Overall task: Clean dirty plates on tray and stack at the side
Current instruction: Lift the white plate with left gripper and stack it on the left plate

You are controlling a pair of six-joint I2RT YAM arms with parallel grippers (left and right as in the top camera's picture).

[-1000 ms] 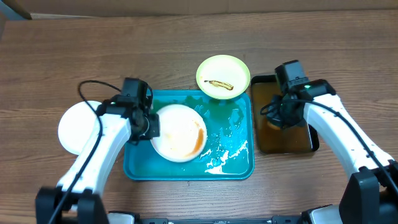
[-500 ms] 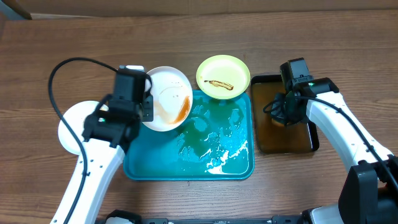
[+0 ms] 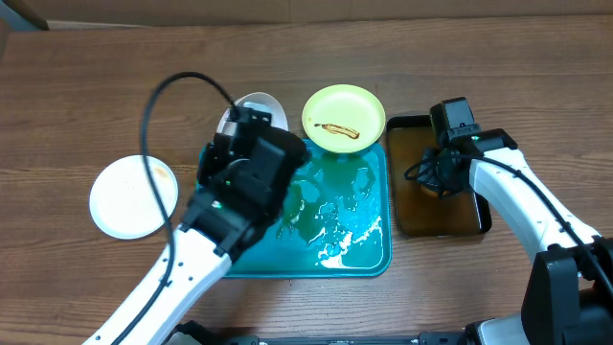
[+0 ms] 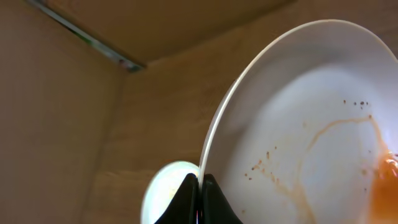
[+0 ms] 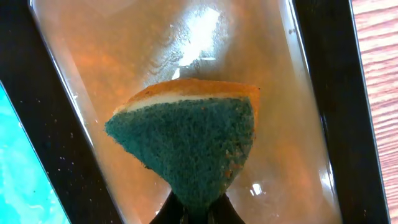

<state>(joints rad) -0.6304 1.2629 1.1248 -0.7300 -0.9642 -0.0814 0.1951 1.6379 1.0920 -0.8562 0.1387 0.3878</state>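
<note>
Change over the last second: the white plate [image 4: 298, 130] is off the turquoise tray [image 3: 359, 244]. A second ago it lay flat at the tray's left end with the left gripper [image 4: 200, 185] at its left rim. Half a second ago it was up and tilted at the far-left corner. Now it is higher and close to on edge, above that corner.

- Left fingers are pressed together on the plate rim, a thin pinch. The orange-brown sauce smear [image 4: 380, 186] is still on the face, with a run trail and specks.
- The right gripper [image 5: 196, 208] has barely moved. It pinches the sponge [image 5: 193, 143], teal scrub face toward the camera, over the brown water in the black tray [image 3: 460, 218].
- The green plate [image 3: 343, 115] is unmoved at the tray's far edge, its brown streak not yet wiped.
- The second white plate [image 3: 129, 196] sits on the table left of the tray. There's a faint tint near its right edge; I can't tell if it's clean.
- The tray's left part is hidden under the left arm; the rest shows greenish liquid and glare only.

My read: the plate is being presented for a scrub, not stacked. Plate and sponge are well apart, so one arm must close that gap. Risk: an edge pinch on a wet, tilted plate may slip.
</note>
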